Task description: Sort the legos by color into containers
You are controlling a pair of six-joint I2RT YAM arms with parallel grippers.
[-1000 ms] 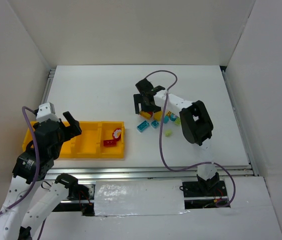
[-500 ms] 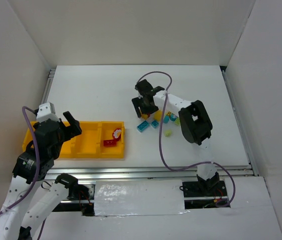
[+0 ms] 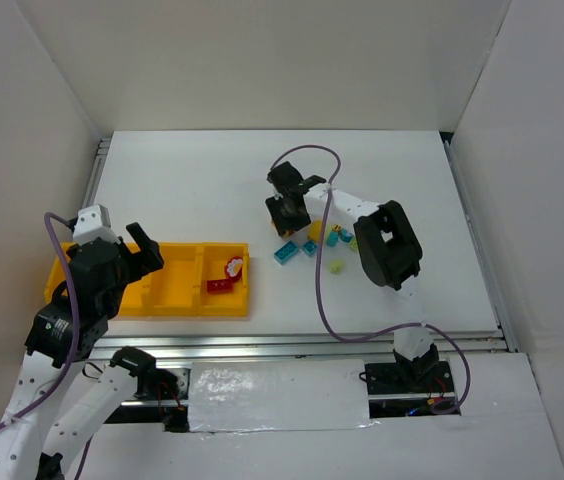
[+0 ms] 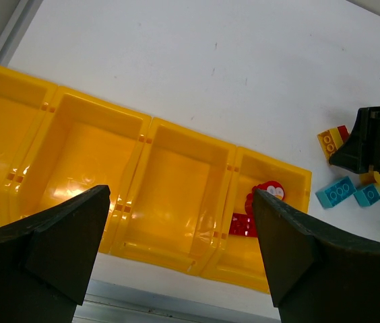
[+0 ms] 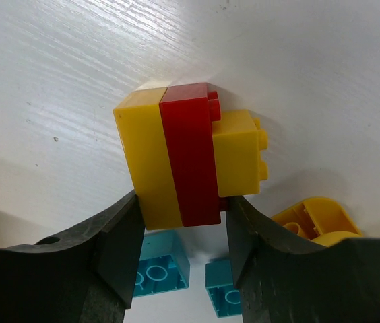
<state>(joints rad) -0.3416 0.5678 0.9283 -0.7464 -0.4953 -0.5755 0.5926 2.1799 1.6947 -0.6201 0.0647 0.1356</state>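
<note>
My right gripper (image 5: 183,202) is shut on a stack of legos (image 5: 190,161), a red brick between two yellow ones, with a pad pressed on each side. From above, this gripper (image 3: 287,212) sits at the left edge of the loose pile. Two teal bricks (image 5: 160,272) lie just below the stack and a yellow piece (image 5: 311,219) to its right. The containers are one yellow tray (image 3: 177,300) at the left; its rightmost compartment holds a red brick (image 4: 242,224) and a red round piece (image 4: 267,192). My left gripper (image 4: 180,202) hangs open above the tray, holding nothing.
More loose legos lie right of centre: a teal brick (image 3: 285,252), a smaller teal one (image 3: 309,247) and a light green one (image 3: 336,267). The three left compartments of the tray (image 4: 149,124) show no bricks. White walls enclose the table on three sides.
My right gripper has closed from wide open onto the yellow and red stack, shifting slightly away from the pile. The left arm has not moved.
</note>
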